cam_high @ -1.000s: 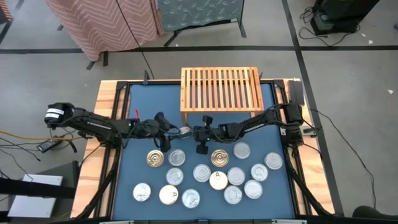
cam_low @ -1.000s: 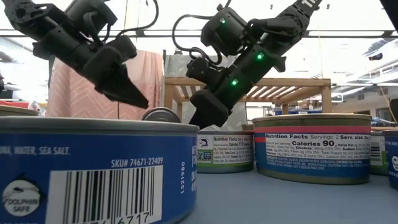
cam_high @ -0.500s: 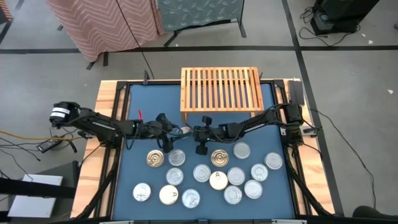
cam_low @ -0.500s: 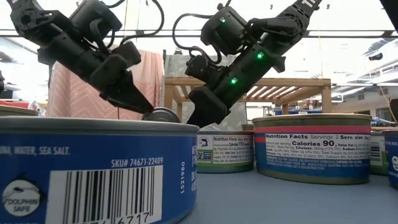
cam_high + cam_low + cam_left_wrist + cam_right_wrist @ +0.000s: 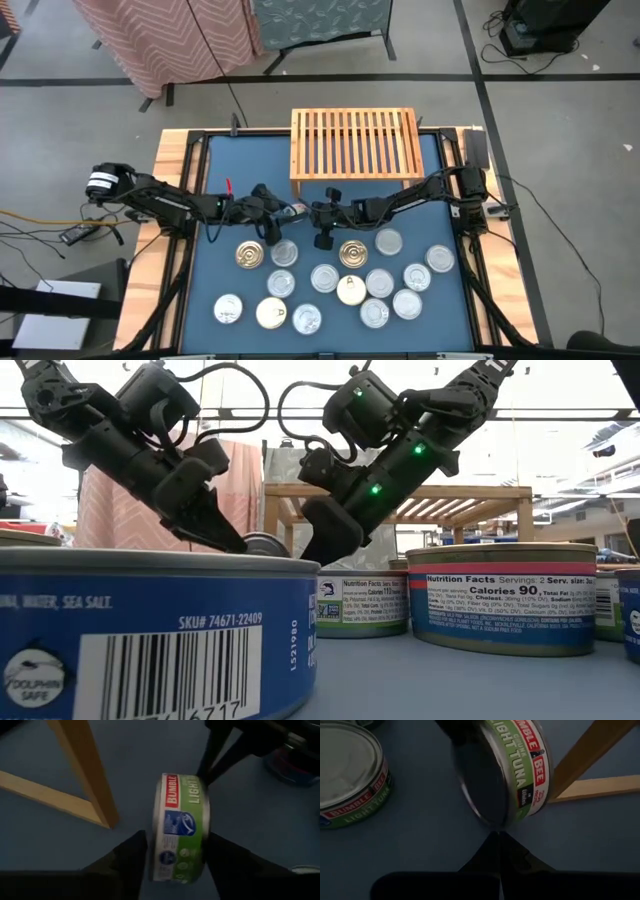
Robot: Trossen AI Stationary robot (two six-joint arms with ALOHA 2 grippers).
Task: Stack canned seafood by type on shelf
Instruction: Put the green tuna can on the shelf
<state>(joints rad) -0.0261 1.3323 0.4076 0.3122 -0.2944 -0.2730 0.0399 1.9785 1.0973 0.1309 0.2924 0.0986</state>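
My left gripper (image 5: 175, 862) has its fingers closed on a green-labelled flat round tuna tin (image 5: 181, 827) standing on edge at six o'clock of the light-wood slatted shelf (image 5: 354, 143), which is bare. My right gripper (image 5: 498, 837) is shut empty beside it. Some fourteen silver and gold-topped tins (image 5: 325, 277) wait on the blue table (image 5: 225, 160).

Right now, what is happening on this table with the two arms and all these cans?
The left gripper has its fingers on either side of a green-labelled tuna can standing on its edge, just in front of the wooden shelf. The right gripper, fingers shut, is right at the same can from the opposite side. The shelf top has no cans on it yet; the other cans lie flat on the blue table.
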